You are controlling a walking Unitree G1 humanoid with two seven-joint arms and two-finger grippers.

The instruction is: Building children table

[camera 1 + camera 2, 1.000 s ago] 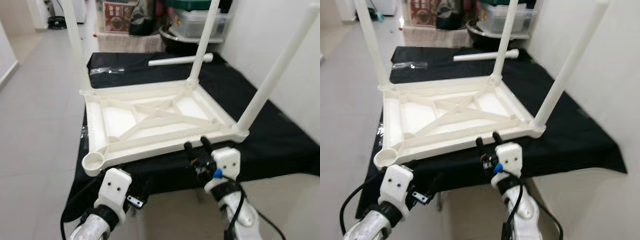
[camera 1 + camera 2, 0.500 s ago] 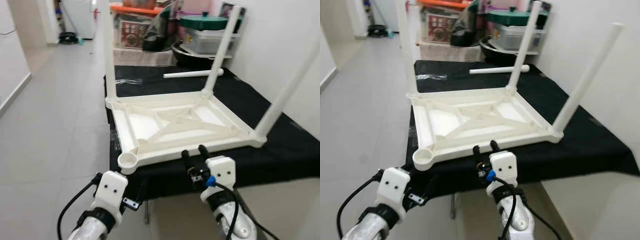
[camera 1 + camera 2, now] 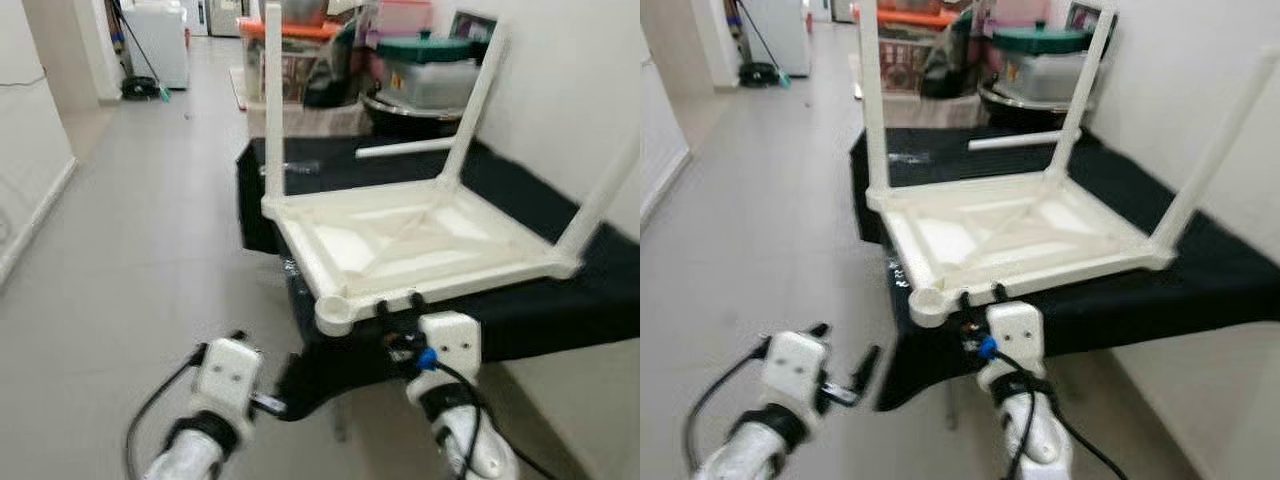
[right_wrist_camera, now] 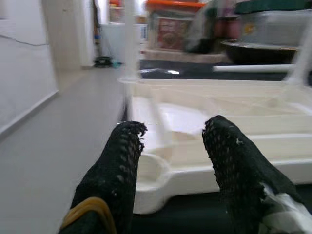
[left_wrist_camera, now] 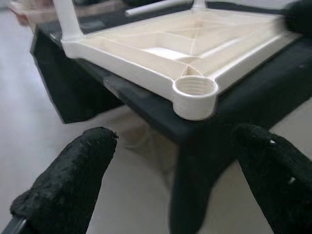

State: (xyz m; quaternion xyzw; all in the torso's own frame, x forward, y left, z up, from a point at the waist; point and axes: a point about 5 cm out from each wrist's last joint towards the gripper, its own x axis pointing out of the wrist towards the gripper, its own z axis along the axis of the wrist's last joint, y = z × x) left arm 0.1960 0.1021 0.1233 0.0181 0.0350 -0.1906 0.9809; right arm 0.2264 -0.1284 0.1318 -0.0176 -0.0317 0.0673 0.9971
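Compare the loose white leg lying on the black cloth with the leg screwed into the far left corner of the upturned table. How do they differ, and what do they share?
1. Pose: the loose leg lies flat on the black cloth; the fitted leg stands upright.
2. State: the loose leg lies apart from the tabletop, beyond its far edge; the fitted leg is joined to a corner of it.
3. The near left socket has no leg fitted yet.

Both are plain white round rods.

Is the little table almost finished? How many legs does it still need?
Nearly. The upside-down white table top rests on the black-covered stand with three legs screwed in. One corner socket is empty, and the last leg lies loose behind. Nothing is held: the right gripper sits at the top's near edge, the left gripper is open, lower down.
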